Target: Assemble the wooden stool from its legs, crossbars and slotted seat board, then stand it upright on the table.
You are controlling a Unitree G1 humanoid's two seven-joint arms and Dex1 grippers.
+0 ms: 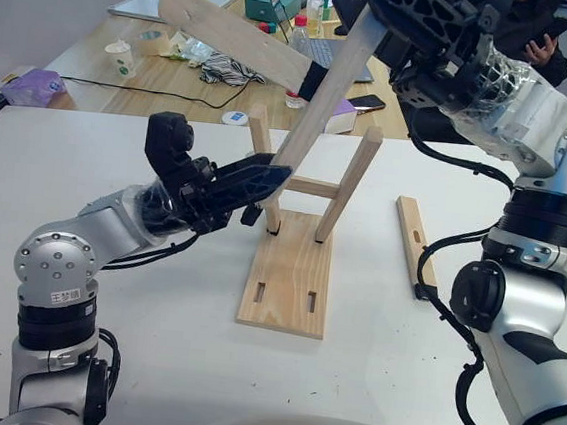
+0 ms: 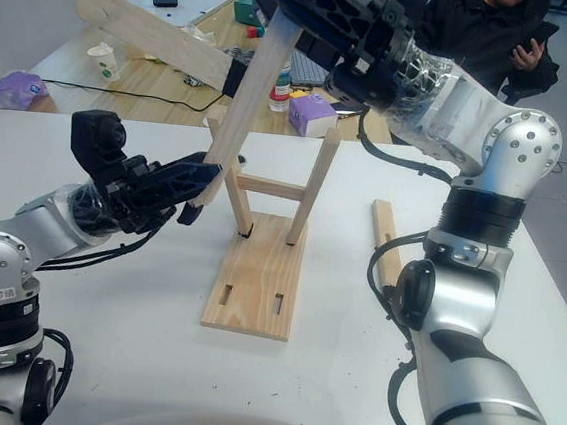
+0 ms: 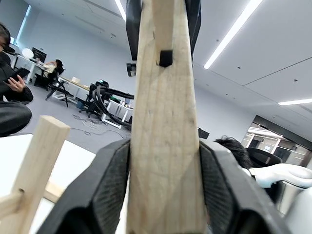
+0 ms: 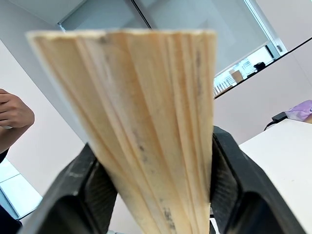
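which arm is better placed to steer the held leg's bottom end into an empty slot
Left. The left tool grips the leg low down, close to the board and its empty slots; the right tool holds the top end, high above the table.

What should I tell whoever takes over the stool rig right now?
Left claw: shut on the lower end of the raised leg.
Right claw: shut on its upper end, high over the table.
Seat board: flat on the table, slots up.
Two standing legs sit in its far slots, joined by a crossbar.
Loose leg: on the table, to the board's right.
Done: first leg pair seated.
Left: fill the empty near slots, fit the loose leg, stand the stool upright.
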